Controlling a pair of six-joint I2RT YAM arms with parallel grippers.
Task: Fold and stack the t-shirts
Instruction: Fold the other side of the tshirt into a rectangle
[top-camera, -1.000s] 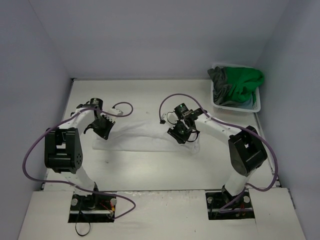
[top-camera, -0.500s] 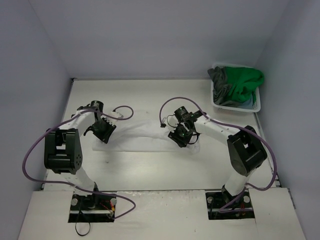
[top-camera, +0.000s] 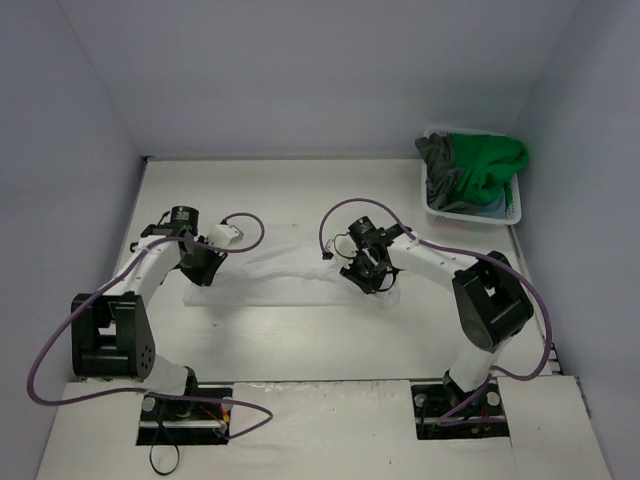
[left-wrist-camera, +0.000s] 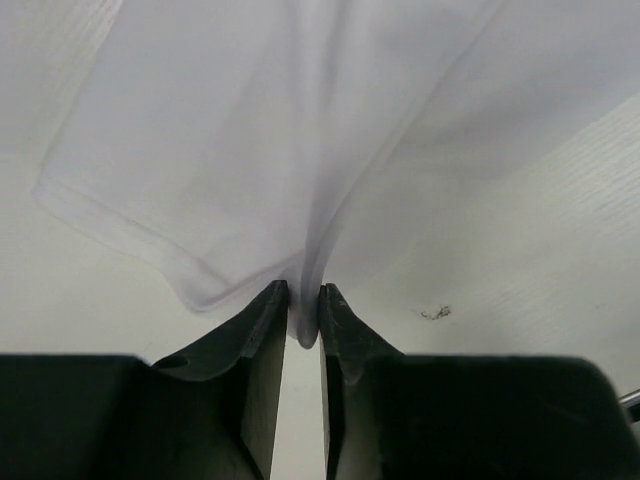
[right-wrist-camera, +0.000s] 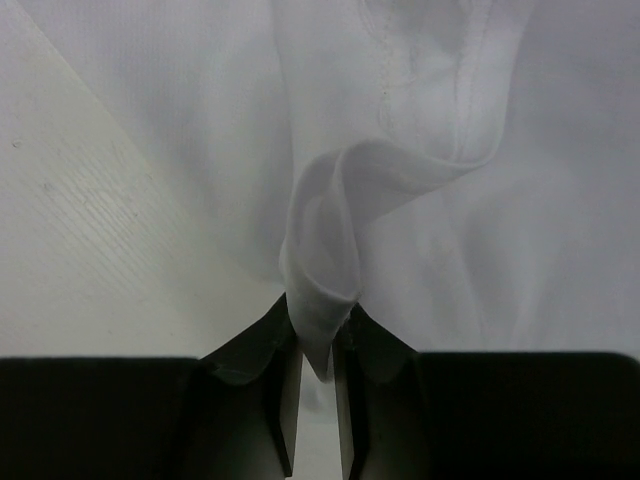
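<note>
A white t-shirt (top-camera: 285, 272) lies stretched across the middle of the table between the two arms. My left gripper (top-camera: 203, 265) is shut on a pinch of its left edge; in the left wrist view the white cloth (left-wrist-camera: 250, 150) rises from between the black fingers (left-wrist-camera: 262, 330). At the shirt's right end my right gripper (top-camera: 368, 272) is shut on a bunched fold of the white shirt (right-wrist-camera: 322, 240) beside a stitched hem. A dark grey t-shirt (top-camera: 437, 157) and a bright green t-shirt (top-camera: 487, 160) are piled in the basket, with a light blue-grey one (top-camera: 497, 202) under them.
A white plastic laundry basket (top-camera: 515, 210) stands at the back right corner of the table. Purple cables (top-camera: 345, 210) loop above both arms. Walls close the table on the left, back and right.
The left arm has raised its gripper a little. The right gripper has closed further on the white cloth. The right gripper shifted slightly down.
</note>
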